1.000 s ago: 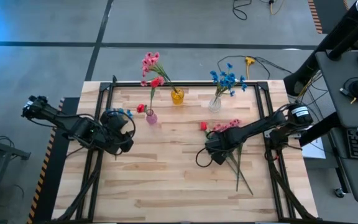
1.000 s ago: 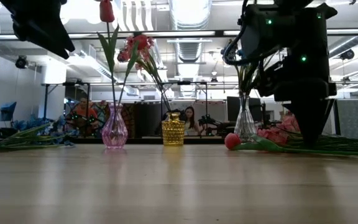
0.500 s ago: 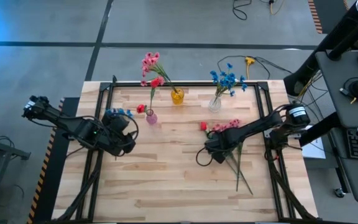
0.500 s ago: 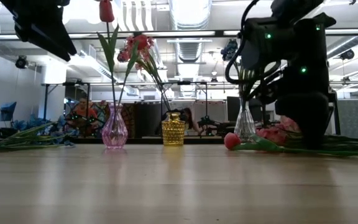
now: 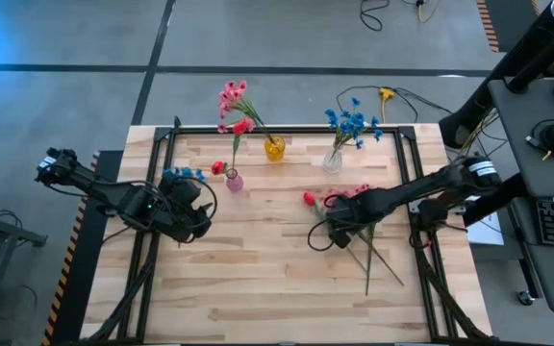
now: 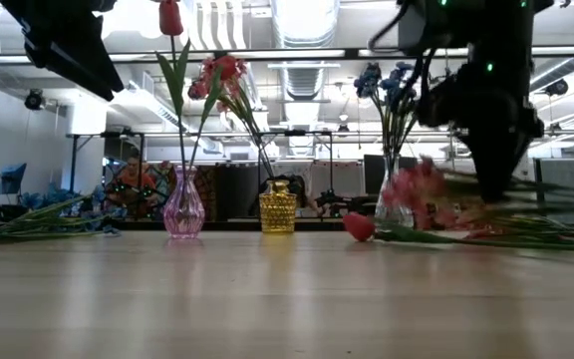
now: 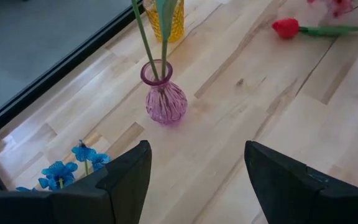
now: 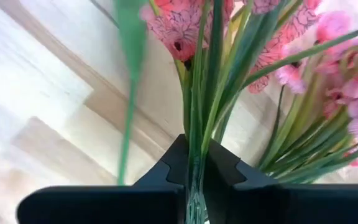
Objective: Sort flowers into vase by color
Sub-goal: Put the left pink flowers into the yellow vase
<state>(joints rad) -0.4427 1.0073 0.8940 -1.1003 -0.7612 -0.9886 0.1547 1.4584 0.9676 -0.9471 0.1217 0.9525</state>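
pink flowers pinched in right gripper; three vases; left gripper spread

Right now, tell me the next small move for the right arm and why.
Probably lift straight up. The right gripper is shut on the green stems of the pink flowers, whose blooms in the low view hang just above the table. Raising the bunch should clear the loose red tulip beside it before carrying it toward the yellow vase, which already holds pink blooms.
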